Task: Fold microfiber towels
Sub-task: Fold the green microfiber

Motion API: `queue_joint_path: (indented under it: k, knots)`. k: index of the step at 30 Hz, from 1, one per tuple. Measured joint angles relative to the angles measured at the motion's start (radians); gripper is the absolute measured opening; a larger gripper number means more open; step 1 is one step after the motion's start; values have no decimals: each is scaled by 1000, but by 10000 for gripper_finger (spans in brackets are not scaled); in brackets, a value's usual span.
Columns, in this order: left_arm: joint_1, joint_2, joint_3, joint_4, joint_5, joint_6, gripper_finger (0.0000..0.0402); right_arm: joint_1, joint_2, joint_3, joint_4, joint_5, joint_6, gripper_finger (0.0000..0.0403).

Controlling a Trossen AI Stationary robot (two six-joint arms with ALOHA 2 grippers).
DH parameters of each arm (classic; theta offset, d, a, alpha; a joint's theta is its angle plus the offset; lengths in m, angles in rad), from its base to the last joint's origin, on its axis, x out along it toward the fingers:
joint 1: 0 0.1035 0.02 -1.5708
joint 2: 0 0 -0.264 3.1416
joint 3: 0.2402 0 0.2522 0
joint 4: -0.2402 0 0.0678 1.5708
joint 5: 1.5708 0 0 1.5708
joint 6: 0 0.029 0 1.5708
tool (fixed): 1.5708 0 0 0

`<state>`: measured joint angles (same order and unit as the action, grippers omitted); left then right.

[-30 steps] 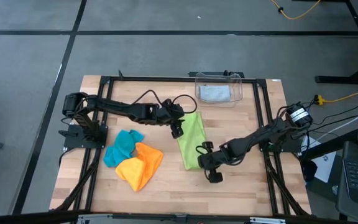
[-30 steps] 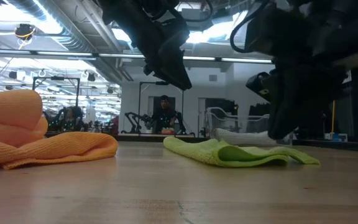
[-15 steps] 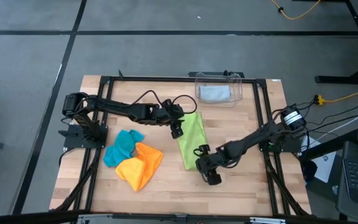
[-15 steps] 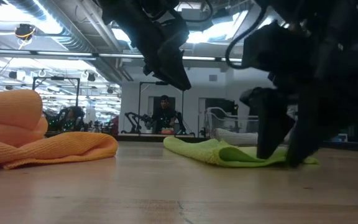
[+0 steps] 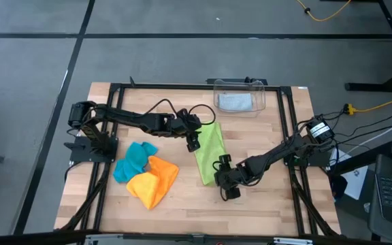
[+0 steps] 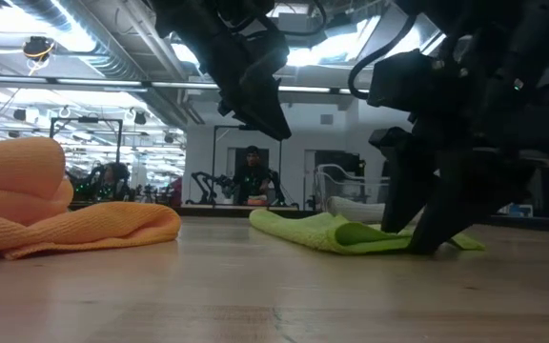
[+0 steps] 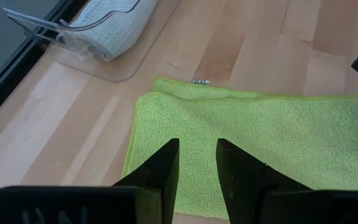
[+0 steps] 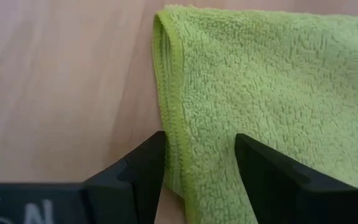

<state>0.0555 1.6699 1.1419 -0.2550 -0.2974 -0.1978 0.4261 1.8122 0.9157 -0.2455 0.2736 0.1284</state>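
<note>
Right pincer (image 8: 194,180) straddles, parted, the lime green towel's (image 8: 272,93) folded edge, hidden overhead.

Right pincer (image 8: 199,180) spread, straddling folded edge (lime green towel (image 8: 272,93))

Bare table (image 5: 264,197) nr front edge

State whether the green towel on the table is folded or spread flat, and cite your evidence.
Folded. The green towel shows stacked layers along its doubled edge in the right wrist view, and the low view shows an upper layer lying over a lower one.
</note>
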Motion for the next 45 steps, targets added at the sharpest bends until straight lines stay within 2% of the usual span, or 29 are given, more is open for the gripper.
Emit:
queue_joint_path:
  k: [12,20,29,38,41,45]
  knots:
    - [0,0,0,-2,0,0,99,26,5,35,-54,7,-11,98]
    - [0,0,0,-11,0,0,99,36,8,183,-345,16,58,12]
    - [0,1,0,-69,-1,0,99,100,6,332,-518,-19,105,6]
    - [0,1,0,-80,0,0,99,186,5,487,-781,-51,235,4]
    - [-5,1,0,-107,-1,14,99,189,4,525,-838,-46,235,4]
    - [-18,-5,0,-115,-26,52,99,171,4,539,-863,16,177,4]
